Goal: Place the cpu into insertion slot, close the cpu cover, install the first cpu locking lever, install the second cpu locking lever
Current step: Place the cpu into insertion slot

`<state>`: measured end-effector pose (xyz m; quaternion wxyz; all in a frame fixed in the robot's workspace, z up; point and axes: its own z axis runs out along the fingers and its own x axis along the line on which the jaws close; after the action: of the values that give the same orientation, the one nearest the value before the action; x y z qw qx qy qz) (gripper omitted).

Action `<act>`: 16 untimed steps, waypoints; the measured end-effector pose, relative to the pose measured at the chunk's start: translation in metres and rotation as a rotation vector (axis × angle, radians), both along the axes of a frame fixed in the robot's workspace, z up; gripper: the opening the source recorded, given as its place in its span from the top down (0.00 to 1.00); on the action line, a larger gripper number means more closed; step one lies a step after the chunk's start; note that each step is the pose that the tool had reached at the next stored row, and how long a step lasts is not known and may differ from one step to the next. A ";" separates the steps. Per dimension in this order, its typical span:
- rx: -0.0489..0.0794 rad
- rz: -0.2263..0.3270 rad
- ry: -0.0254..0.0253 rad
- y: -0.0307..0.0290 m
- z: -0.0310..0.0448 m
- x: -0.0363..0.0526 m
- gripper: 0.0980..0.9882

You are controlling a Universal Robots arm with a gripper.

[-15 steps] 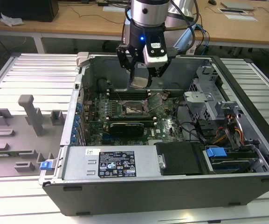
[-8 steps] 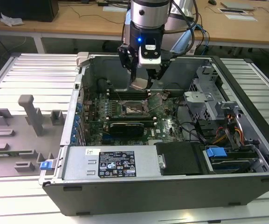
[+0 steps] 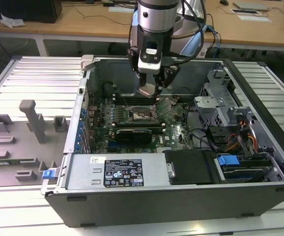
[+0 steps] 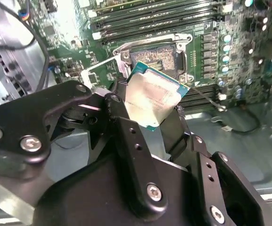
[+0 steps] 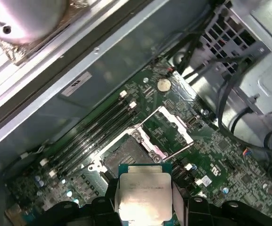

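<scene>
One cpu (image 4: 154,92), pinched by the gripper (image 4: 147,110), hung over the uncovered slot (image 4: 157,59); seating it well would need its edges level and squared to that slot.

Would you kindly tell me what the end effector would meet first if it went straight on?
Most likely the insertion slot, open just beyond the cpu that the end effector holds; depth is unclear.

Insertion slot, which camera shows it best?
The second wrist view: the insertion slot sits close, its contacts visible, one corner behind the held cpu. The first wrist view shows it darker; the exterior view, from afar.
</scene>
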<state>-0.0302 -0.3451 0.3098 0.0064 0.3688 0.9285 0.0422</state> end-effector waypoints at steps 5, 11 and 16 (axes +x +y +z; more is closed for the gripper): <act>0.000 -0.099 0.0000 0.0000 -0.0020 0.0000 0.51; 0.000 -0.240 0.0000 0.0000 -0.0045 0.0000 0.51; 0.000 -0.367 0.0001 0.0000 -0.0068 0.0000 0.51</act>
<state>-0.0302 -0.3451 0.3030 0.0140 0.5319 0.8457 0.0403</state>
